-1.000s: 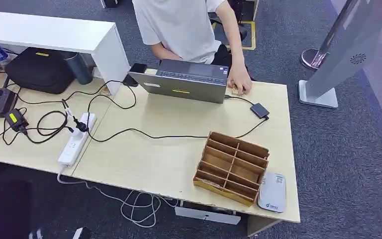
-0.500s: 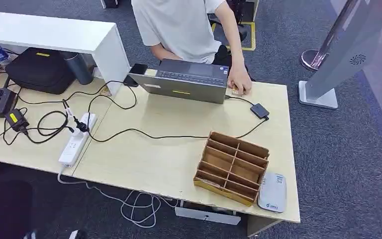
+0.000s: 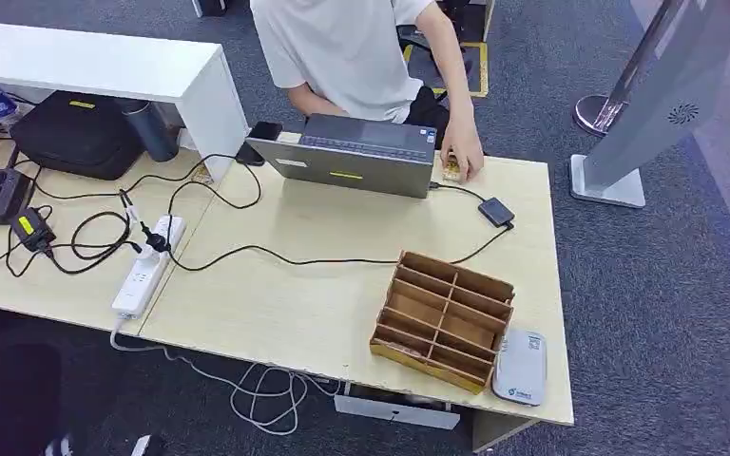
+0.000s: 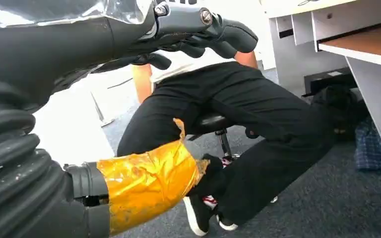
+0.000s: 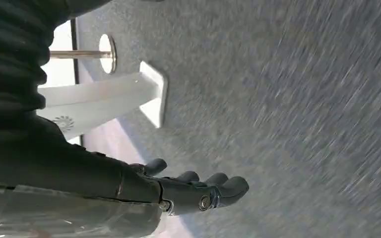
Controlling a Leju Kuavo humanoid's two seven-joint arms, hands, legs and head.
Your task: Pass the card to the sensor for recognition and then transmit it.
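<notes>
The pale wooden table filled the head view, with a person in a white shirt seated at its far side behind a grey laptop. Nearer the robot stood a wooden compartment box, and just beside it, by the table's edge, lay a small white device, probably the sensor. A white power strip and black cables lay to the left.

The card looked to be the small yellowish thing under the person's hand at the far edge, beside the laptop; it was too small to be certain. A card would likely be light, thin, stiff and slick, lying flat, so it would best be pinched at an edge.

The left hand hung below the table with fingers curled inward, holding nothing. The right hand hung over grey carpet, fingers partly curled and close together, also holding nothing.

Compared with half a second earlier, the person's hand had lifted and shifted slightly, uncovering the yellowish object; the box, device and laptop had stayed put.
</notes>
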